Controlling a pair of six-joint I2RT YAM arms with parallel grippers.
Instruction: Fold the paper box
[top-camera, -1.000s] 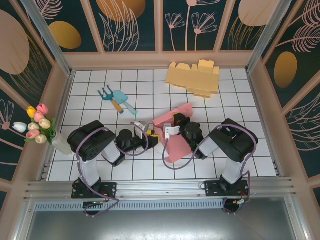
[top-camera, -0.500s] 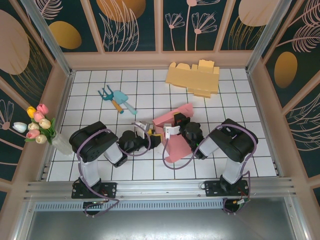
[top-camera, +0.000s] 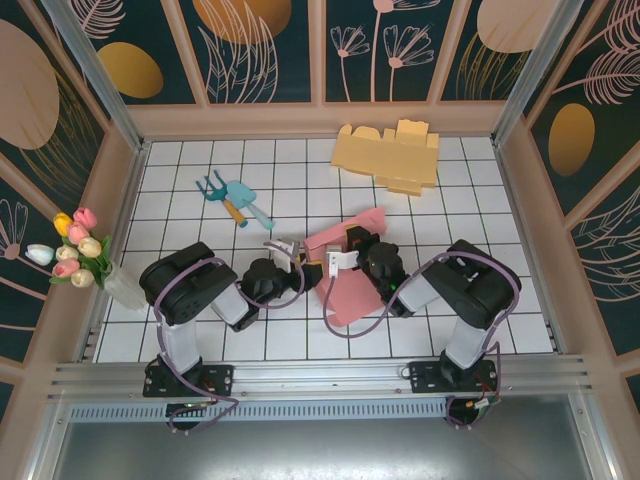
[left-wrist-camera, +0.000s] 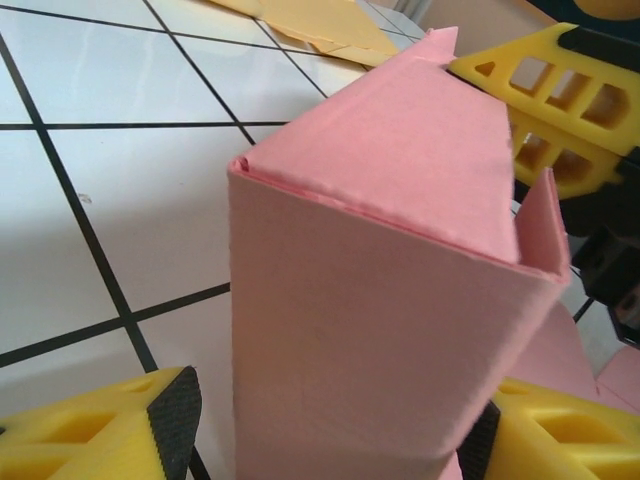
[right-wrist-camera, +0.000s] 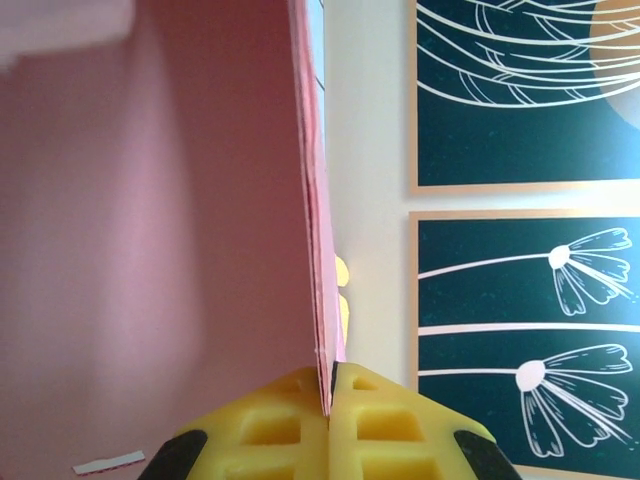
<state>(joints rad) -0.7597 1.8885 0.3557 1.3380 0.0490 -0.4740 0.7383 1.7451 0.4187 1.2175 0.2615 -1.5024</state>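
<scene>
**One pink box, two grippers at work**

From the top camera: one pink paper box (top-camera: 350, 292) sits mid-table between two arms, one panel lying flat on the tiles and the rest raised. One flat yellow cardboard blank (top-camera: 388, 155) lies by the far wall. There are two teal garden tools, a hand fork (top-camera: 212, 186) and a trowel (top-camera: 245, 195), and one vase of tulips (top-camera: 75, 250) at the left edge.

Left wrist: the box stands as a tall, creased pink column with a small flap tip at its top corner. The left gripper (left-wrist-camera: 325, 440) straddles it, jaws wide, one pad (left-wrist-camera: 178, 425) clear of the paper.

Right wrist: the right gripper (right-wrist-camera: 328, 400) is clamped tight on the thin edge of a pink panel.
</scene>
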